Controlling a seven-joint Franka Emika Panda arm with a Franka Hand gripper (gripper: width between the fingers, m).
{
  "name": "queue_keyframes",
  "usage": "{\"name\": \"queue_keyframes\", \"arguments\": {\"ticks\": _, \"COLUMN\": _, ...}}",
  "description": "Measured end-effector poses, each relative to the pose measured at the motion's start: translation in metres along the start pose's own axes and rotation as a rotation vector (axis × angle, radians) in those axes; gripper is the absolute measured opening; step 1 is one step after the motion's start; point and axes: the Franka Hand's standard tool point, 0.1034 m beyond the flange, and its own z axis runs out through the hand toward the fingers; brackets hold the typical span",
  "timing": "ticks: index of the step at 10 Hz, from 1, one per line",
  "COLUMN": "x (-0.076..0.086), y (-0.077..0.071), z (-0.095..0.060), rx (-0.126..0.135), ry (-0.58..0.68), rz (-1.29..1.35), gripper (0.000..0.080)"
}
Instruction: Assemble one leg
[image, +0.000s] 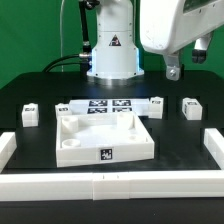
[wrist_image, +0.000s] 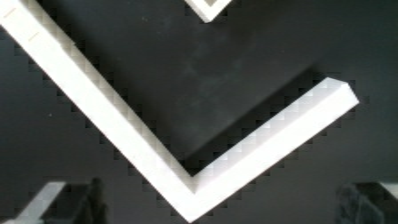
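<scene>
Hanging high with gripper (image: 185, 62) spread wide and empty, blurred fingers (wrist_image: 50, 203) flanking only black table (wrist_image: 214, 90) and a white V-shaped corner (wrist_image: 178, 170) beneath. Well below the fingers, on the table and untouched, nearest leg (image: 190, 108), tag face up, long axis too small to tell. Just past it, another leg (image: 158, 103) beside the marker board (image: 108, 105); farther from the fingers, tray (image: 100, 140) and a third leg (image: 30, 115) beyond.
</scene>
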Motion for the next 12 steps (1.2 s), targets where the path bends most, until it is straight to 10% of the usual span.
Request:
{"name": "queue_keyframes", "arguments": {"ticks": 8, "x": -0.001, "y": 0.0, "z": 0.002, "rx": 0.016, "ry": -0.007, "rz": -0.013, "gripper": 0.065}}
{"name": "queue_keyframes", "arguments": {"ticks": 12, "x": -0.052, "y": 0.001, "z": 0.021, "rx": -0.019, "ry": 0.045, "rz": -0.239, "gripper": 0.065}}
